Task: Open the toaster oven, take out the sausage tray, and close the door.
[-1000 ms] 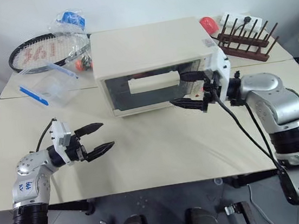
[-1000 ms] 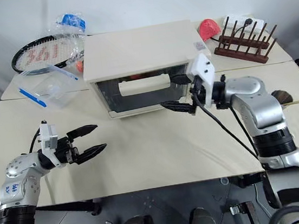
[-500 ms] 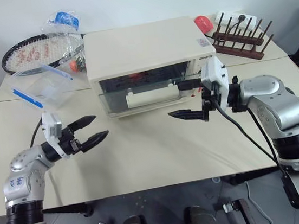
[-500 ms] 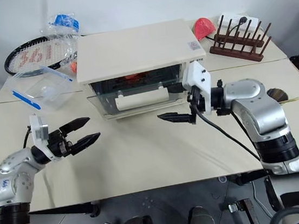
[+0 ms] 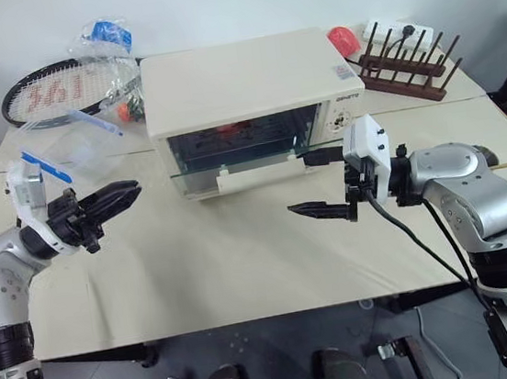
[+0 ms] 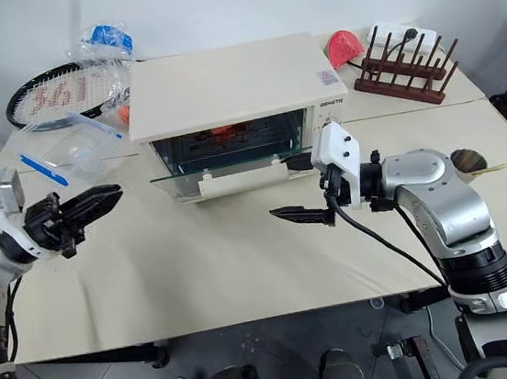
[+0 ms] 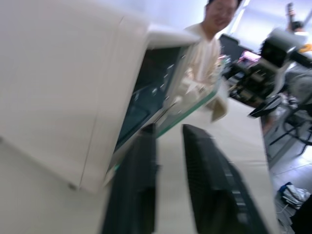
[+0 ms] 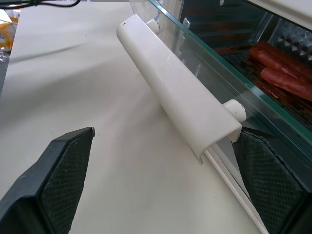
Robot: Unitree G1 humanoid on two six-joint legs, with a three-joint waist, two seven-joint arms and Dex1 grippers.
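The cream-white toaster oven (image 5: 249,79) stands mid-table. Its glass door (image 5: 245,160) hangs swung down about halfway, with the white bar handle (image 8: 178,109) at its front edge. Red sausages (image 8: 280,68) lie on the sausage tray inside, seen over the door's top edge; most of the tray is hidden. My right gripper (image 5: 316,184) is open at the handle's right end, one finger (image 8: 63,165) below it and one (image 8: 265,180) by the door's edge, not clamped. My left gripper (image 5: 107,200) hovers shut and empty, off to the oven's left above the table.
Behind the oven on the left lie a racket (image 5: 65,88), a clear plastic box with blue clips (image 5: 77,146) and a plastic bag (image 5: 105,37). A wooden peg rack (image 5: 409,64) and a red item (image 5: 343,38) sit at the back right. A person (image 7: 204,53) stands beyond the table.
The door has swung down from nearly closed to about half open as my right gripper drew back and lower. My left gripper rose, moved left and shut.
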